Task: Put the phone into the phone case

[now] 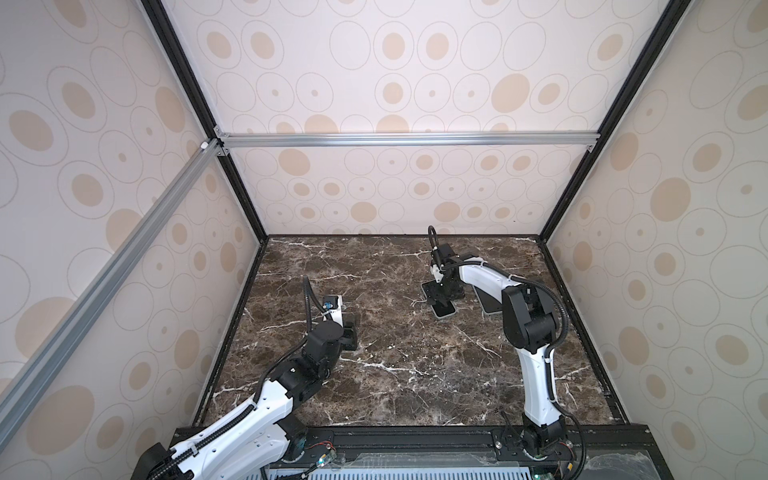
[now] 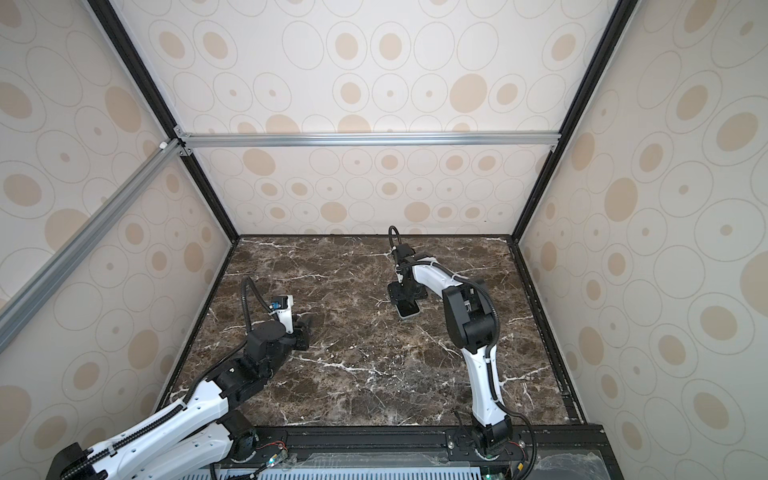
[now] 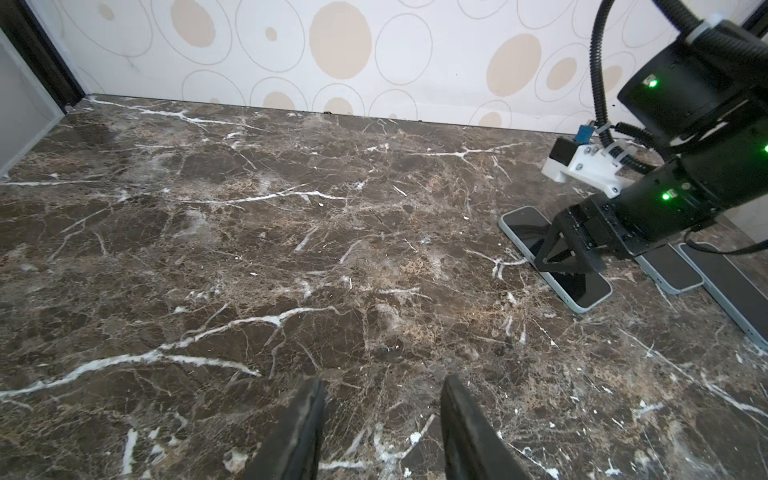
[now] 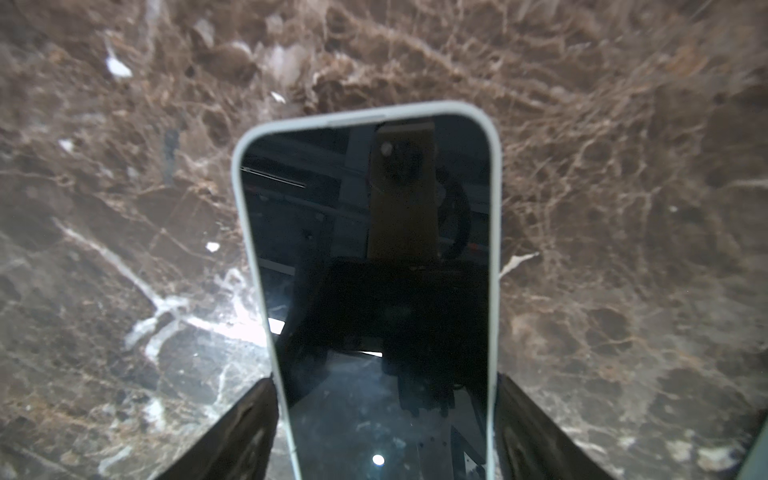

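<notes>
A phone (image 4: 374, 257) with a black screen and a pale rim lies flat, screen up, on the marble table; it also shows in both top views (image 1: 444, 311) (image 2: 407, 311). My right gripper (image 4: 384, 378) (image 1: 442, 296) straddles it, one finger close against each long edge. I cannot tell whether the fingers press on it. Just beyond it lie a dark slab with a pale blue edge (image 3: 671, 276) and a dark slab with a grey edge (image 3: 727, 286) (image 1: 487, 302). I cannot tell which of these is the phone case. My left gripper (image 3: 382, 399) (image 1: 351, 328) is open and holds nothing, well above the table at the left.
The brown marble table (image 1: 395, 374) is walled at the back and on both sides by patterned panels (image 1: 395, 195) in black frame posts. The right arm's elbow (image 1: 528, 320) hides part of the slabs in both top views.
</notes>
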